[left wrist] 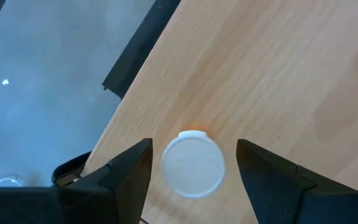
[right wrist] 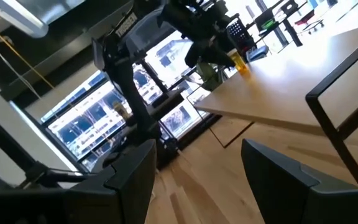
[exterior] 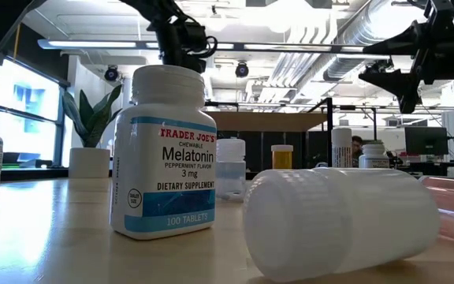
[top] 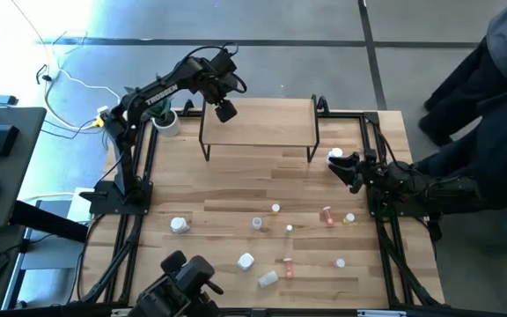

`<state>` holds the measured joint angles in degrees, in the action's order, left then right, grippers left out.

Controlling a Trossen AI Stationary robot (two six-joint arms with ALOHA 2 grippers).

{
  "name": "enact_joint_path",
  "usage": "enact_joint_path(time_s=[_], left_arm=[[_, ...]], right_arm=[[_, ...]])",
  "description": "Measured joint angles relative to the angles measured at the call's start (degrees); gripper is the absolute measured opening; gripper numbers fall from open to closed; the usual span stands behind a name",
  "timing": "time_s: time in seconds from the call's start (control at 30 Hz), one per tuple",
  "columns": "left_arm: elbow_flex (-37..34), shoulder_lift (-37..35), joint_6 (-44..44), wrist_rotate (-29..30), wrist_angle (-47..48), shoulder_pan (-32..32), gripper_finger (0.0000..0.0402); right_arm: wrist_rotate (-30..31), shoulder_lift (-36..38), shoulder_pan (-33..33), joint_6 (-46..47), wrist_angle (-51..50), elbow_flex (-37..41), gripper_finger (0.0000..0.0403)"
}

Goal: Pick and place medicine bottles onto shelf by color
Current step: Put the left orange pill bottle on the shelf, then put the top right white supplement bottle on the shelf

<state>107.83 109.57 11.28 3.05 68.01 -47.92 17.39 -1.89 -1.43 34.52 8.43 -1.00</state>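
An orange medicine bottle with a white cap (left wrist: 193, 163) stands upright on the light-wood shelf (top: 258, 123), near its far left corner. My left gripper (left wrist: 194, 177) points down over it, open, one finger on each side of the cap and a gap on both sides. In the right wrist view the same bottle (right wrist: 241, 62) shows under the left arm. Several small white, orange and pinkish bottles (top: 257, 224) are scattered on the tabletop nearer the front. My right gripper (top: 341, 167) waits open and level at the table's right side.
A potted plant (top: 165, 119) stands left of the shelf. A Melatonin bottle (exterior: 164, 150) stands close to the low camera, beside a white bottle lying on its side (exterior: 345, 221). A person in dark clothes (top: 491, 79) is beyond the right edge.
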Motion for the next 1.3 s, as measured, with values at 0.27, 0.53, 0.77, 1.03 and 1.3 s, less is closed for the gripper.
enact_joint_path(time_s=[0.27,0.53,0.77,1.03,1.3], left_arm=[[0.0,-2.5,2.4,1.7,-0.6,0.1,0.0221],[0.0,-6.8,2.4,2.1,-0.6,0.7,0.0219],[0.1,-10.5,0.4,-5.2,-0.6,1.6,0.0218],[-0.5,-11.0,-2.1,-17.8,-2.2,5.5,0.0218],[-6.2,-11.5,-4.1,-18.0,-9.0,12.6,0.0218]], right_arm=[[1.7,0.0,0.0,0.0,0.1,0.0,0.0227],[3.0,0.0,-0.3,-2.2,5.2,0.0,0.0227],[4.9,0.0,-0.5,-5.2,3.7,-3.7,0.0227],[9.4,-2.1,-0.5,-12.1,-12.3,-16.5,0.0227],[13.1,-8.7,-0.5,-4.6,-33.6,-29.6,0.0227]])
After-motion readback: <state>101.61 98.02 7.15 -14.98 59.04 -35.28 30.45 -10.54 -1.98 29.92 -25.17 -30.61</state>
